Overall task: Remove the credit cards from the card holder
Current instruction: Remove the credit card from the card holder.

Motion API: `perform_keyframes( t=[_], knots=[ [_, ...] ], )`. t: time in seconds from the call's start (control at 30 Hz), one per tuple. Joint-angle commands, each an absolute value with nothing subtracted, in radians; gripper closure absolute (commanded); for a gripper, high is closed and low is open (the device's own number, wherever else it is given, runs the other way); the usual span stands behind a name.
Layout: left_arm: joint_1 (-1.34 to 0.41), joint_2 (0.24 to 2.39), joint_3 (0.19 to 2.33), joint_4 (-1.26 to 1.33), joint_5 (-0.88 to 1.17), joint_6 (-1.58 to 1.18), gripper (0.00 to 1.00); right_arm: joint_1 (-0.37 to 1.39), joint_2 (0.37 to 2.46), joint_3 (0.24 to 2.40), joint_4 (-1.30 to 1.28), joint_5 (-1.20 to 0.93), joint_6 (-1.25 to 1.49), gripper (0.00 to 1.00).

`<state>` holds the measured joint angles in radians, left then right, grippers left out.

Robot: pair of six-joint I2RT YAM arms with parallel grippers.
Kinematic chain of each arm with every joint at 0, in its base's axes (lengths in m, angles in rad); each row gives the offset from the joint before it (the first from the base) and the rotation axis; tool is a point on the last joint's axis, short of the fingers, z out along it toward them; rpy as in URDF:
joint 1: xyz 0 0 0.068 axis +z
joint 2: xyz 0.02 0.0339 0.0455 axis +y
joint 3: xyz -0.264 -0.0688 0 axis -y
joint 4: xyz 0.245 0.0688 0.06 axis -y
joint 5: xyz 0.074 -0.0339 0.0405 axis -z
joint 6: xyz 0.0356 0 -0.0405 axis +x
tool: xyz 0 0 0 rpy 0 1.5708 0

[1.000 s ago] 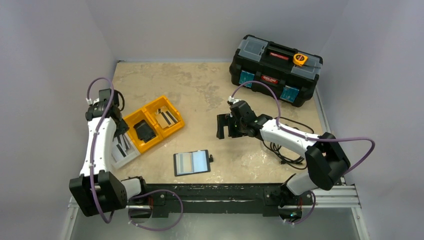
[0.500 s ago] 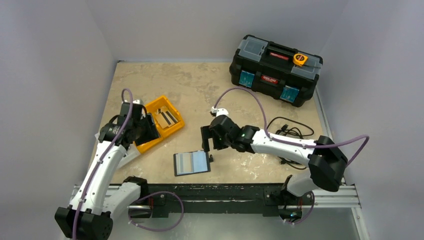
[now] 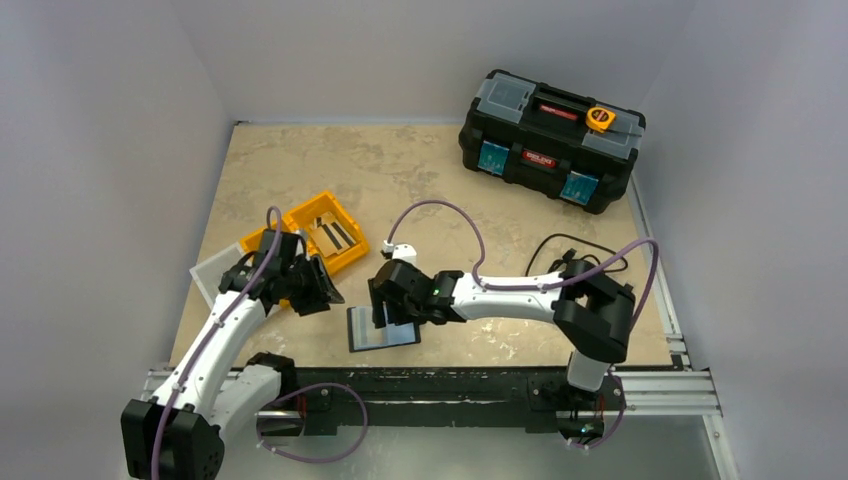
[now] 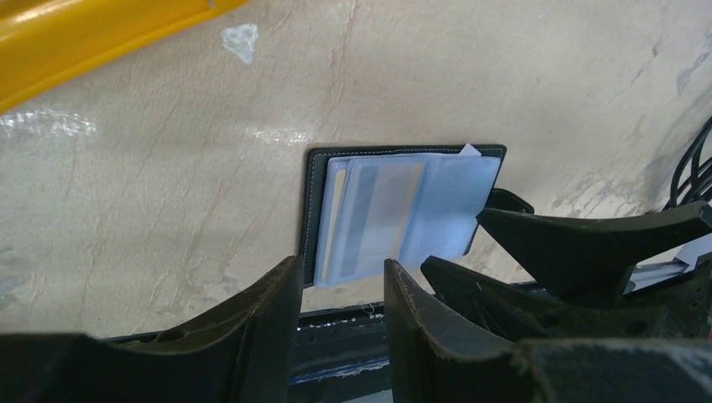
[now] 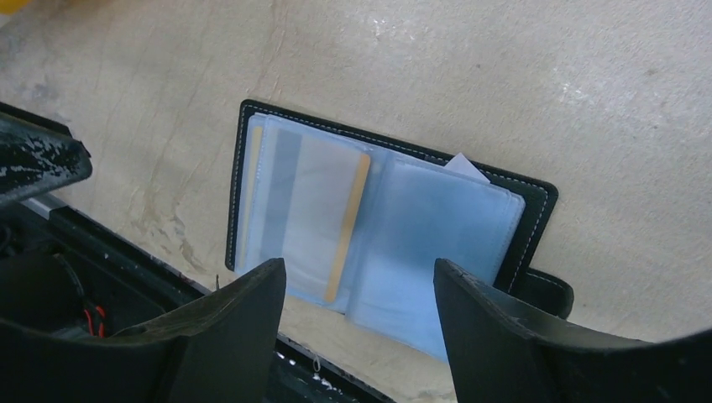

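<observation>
The card holder [image 3: 385, 335] lies open and flat near the table's front edge, a black case with glossy blue-grey clear sleeves. The credit cards sit inside the sleeves; one [image 5: 312, 217] shows a grey stripe and a tan edge, also in the left wrist view [image 4: 379, 210]. My left gripper [image 3: 325, 292] hovers just left of the holder, open, nothing between its fingertips [image 4: 342, 273]. My right gripper [image 3: 386, 308] hangs over the holder's far edge, open and empty [image 5: 359, 273]. Its fingers [image 4: 588, 243] show at the right in the left wrist view.
Orange bins [image 3: 322, 232] with small dark parts stand behind the left gripper, next to a grey tray [image 3: 212, 272]. A big black toolbox [image 3: 550, 140] is at the back right. Black cables [image 3: 560, 250] lie right of the middle. The black front rail [image 3: 450, 385] runs close below the holder.
Both arms have swung in toward the card holder, the left from the orange bins, the right from mid-table. The right gripper's jaws have narrowed.
</observation>
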<state>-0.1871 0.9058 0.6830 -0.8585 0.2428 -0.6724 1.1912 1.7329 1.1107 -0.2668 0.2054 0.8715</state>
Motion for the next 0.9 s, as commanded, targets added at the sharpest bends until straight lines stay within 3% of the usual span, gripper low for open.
perform_keyframes(
  t=[0.0,0.17,0.33,0.7,0.77,0.87],
  knots=[
    [-0.193,0.896,0.65,-0.776,0.252,-0.733,0.62,1.195,1.767,1.192,-0.246,0.207,0.894,0.37],
    [-0.193,0.887,0.666,-0.847,0.117,-0.749,0.63,1.246,1.853,1.302,-0.34,0.285,0.875,0.47],
    [-0.193,0.868,0.687,-0.887,0.034,-0.77,0.62,1.281,1.942,1.395,-0.435,0.341,0.87,0.48],
    [-0.193,0.863,0.662,-0.862,0.066,-0.772,0.62,1.301,2.061,1.463,-0.552,0.382,0.876,0.48],
    [-0.193,0.867,0.657,-0.854,0.08,-0.77,0.63,1.301,2.072,1.452,-0.547,0.37,0.878,0.51],
    [-0.193,0.875,0.65,-0.832,0.114,-0.763,0.63,1.301,2.079,1.42,-0.517,0.313,0.886,0.65]
  ],
)
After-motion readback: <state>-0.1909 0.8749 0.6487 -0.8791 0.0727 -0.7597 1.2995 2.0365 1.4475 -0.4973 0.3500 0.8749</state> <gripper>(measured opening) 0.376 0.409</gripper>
